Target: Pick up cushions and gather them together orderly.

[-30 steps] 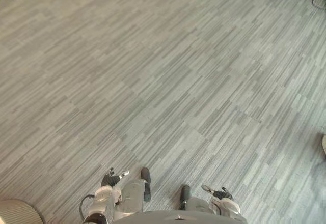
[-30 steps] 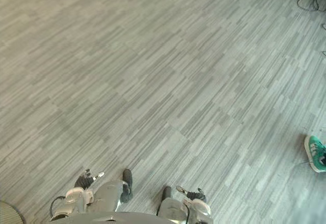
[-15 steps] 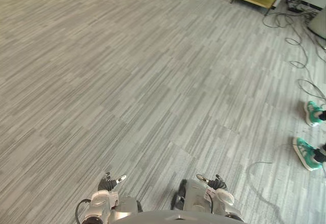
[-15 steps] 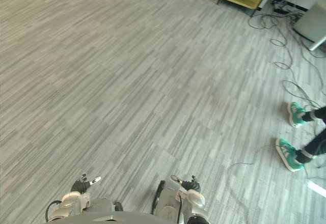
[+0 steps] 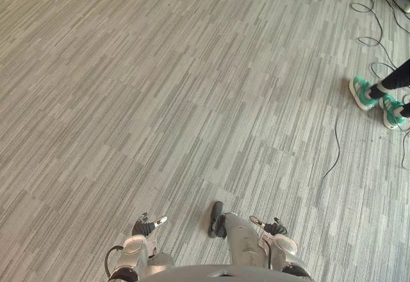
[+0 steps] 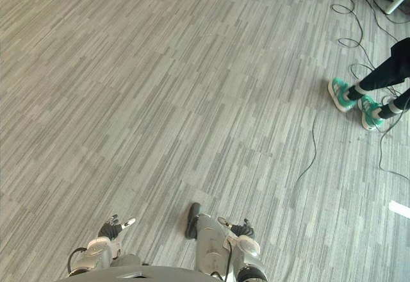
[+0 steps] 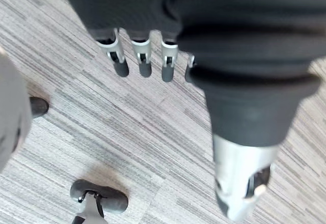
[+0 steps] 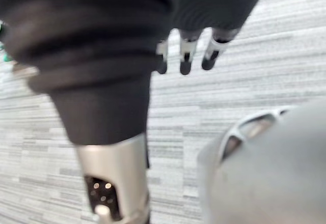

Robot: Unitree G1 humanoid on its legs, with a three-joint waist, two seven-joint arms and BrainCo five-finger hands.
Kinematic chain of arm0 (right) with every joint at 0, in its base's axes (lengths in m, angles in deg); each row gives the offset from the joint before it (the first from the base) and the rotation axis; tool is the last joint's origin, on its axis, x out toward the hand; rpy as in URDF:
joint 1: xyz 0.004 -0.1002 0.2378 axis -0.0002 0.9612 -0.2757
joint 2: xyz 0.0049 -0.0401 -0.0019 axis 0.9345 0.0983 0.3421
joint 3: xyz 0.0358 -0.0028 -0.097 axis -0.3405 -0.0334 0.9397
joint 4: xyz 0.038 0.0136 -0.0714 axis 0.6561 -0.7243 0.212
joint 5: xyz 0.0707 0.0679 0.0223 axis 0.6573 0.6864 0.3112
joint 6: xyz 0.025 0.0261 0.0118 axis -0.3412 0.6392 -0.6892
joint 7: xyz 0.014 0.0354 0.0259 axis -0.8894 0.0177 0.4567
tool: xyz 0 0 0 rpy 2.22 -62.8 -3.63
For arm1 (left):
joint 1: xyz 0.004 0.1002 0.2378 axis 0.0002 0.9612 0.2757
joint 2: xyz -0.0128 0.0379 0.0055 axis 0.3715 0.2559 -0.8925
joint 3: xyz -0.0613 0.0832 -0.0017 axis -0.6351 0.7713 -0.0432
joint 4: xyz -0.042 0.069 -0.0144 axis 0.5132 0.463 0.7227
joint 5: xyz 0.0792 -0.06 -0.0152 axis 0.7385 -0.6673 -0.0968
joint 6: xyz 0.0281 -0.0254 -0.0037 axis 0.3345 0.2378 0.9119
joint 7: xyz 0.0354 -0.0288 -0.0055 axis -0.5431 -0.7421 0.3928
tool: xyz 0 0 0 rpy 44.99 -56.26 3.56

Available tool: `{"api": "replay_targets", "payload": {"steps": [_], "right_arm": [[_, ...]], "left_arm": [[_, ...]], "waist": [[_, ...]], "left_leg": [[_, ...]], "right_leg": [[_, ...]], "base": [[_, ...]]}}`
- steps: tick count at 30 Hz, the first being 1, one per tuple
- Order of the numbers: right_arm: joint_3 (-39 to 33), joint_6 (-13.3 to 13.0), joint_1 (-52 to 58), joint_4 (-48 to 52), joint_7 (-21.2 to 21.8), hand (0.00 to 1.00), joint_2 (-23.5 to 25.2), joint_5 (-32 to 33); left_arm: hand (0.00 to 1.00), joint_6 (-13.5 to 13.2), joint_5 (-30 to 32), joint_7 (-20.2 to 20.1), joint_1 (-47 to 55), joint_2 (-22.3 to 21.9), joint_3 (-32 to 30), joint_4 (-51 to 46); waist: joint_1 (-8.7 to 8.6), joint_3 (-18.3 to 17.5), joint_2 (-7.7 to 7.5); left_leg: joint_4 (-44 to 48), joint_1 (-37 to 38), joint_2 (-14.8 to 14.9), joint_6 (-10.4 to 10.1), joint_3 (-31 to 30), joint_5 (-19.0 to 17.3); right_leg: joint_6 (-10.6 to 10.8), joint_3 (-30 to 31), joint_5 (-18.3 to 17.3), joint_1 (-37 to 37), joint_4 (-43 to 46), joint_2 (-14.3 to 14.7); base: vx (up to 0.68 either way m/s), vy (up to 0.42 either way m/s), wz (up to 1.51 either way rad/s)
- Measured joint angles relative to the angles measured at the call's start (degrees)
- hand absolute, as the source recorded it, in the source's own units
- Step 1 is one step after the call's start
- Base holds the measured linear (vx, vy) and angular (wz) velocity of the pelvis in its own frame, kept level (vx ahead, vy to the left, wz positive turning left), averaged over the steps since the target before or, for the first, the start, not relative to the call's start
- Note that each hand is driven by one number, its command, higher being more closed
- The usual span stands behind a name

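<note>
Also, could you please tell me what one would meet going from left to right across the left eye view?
In order: left robot hand → right robot hand → thin dark cable → person's teal shoes.

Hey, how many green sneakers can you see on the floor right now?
2. Both are worn by a person standing at the far right of the floor: one sneaker toward the middle, the other sneaker close beside it, nearer the edge. No more seem hidden.
</note>
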Motion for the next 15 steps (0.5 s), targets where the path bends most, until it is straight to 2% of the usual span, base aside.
{"api": "replay_targets", "payload": {"steps": [1,2,3,5,7,8,11,12,13,14,15], "right_arm": [[0.3,-0.1,1.5,1.8,-0.1,0.0,-0.6,0.0],[0.5,-0.1,1.9,2.0,-0.1,0.0,-0.7,0.1],[0.7,-0.2,2.2,2.0,-0.1,0.0,-0.7,0.5],[0.7,-0.1,2.5,2.0,-0.4,0.0,-0.5,1.8],[0.7,0.0,2.6,2.0,-0.9,0.0,-0.5,2.2],[0.8,0.0,3.2,2.0,-1.0,0.0,-0.4,2.2],[0.9,0.0,3.1,2.0,-1.0,0.0,-0.3,2.2],[0.6,0.0,3.1,1.9,-1.0,0.0,-0.1,2.2],[0.6,0.0,2.9,1.9,-1.0,0.0,0.0,2.2],[0.6,-0.1,2.6,1.9,-0.9,0.0,0.2,2.2],[0.7,0.0,2.3,1.8,-0.9,0.0,0.5,2.2]], "left_arm": [[0.0,0.0,0.0,0.0,0.6,-0.5,-1.0,-0.9],[0.0,0.0,0.0,0.0,0.8,-0.3,-1.0,-0.9],[0.0,0.0,0.0,0.0,0.9,-0.2,-1.0,-0.9],[0.0,0.1,0.0,0.0,0.7,0.1,-1.0,-1.9],[0.0,0.0,0.0,0.0,0.7,0.0,-0.9,-3.3],[0.0,0.0,0.0,0.0,0.8,0.1,-0.3,-4.4],[0.0,-0.1,0.0,0.0,1.0,-0.1,0.0,-5.5],[0.0,-0.1,0.0,0.2,1.0,-0.3,0.1,-5.7],[0.0,-0.1,0.0,0.3,1.0,-0.3,0.2,-5.7],[0.0,-0.1,0.0,0.3,1.2,-0.5,0.2,-5.6],[0.0,-0.1,0.0,0.3,1.0,-0.5,0.2,-5.2]], "waist": [[0.49,-0.1,2.14],[0.75,-0.2,2.35],[1.06,-0.3,2.38],[1.05,-0.2,2.31],[1.56,0.1,1.8],[2.46,0.0,1.49],[2.99,-0.1,1.07],[3.73,-0.2,0.95],[3.92,-0.2,0.97],[4.12,-0.4,1.26],[4.76,-0.5,0.87]], "left_leg": [[18.0,-7.0,5.3,1.1,-1.7,6.0],[21.7,-8.4,6.4,1.5,-1.7,9.0],[25.2,-9.7,7.5,1.4,-1.7,9.9],[32.2,-14.9,8.9,1.6,-1.0,6.0],[31.7,-18.5,8.7,1.6,0.0,2.8],[27.7,-20.6,7.7,1.8,1.6,0.4],[17.2,-23.1,5.1,1.7,3.5,-1.2],[4.9,-23.6,2.1,1.0,3.4,-0.2],[-0.1,-23.3,0.9,0.8,3.3,1.3],[-9.6,-23.0,-0.6,1.4,2.7,7.4],[-12.3,-21.4,-2.2,3.7,2.3,12.9]], "right_leg": [[-0.7,-0.9,-2.2,3.9,-0.1,2.4],[-0.9,-0.8,-2.9,4.8,-0.1,2.8],[-1.4,-0.7,-3.6,5.8,-0.2,3.0],[-1.4,0.2,-5.0,9.1,-1.3,3.0],[-1.1,0.8,-5.1,12.0,-3.8,3.0],[-0.6,1.1,-5.3,14.6,-5.6,2.0],[1.4,1.8,-5.2,18.1,-7.5,0.0],[2.5,2.8,-5.2,19.6,-8.6,-1.4],[3.4,3.3,-5.4,20.1,-9.0,-1.8],[5.2,4.3,-5.7,21.5,-9.8,-2.1],[6.1,5.7,-6.1,22.4,-10.3,-2.9]], "base": [[0.19,-0.046,-0.03],[0.24,-0.033,-0.12],[0.2,0.009,-0.16],[0.25,0.002,-0.06],[0.27,0.027,-0.08],[0.25,0.069,-0.15],[0.35,0.142,-0.13],[0.38,0.2,-0.3],[0.38,0.219,-0.44],[0.35,0.223,-0.45],[0.46,0.23,-0.27]]}}
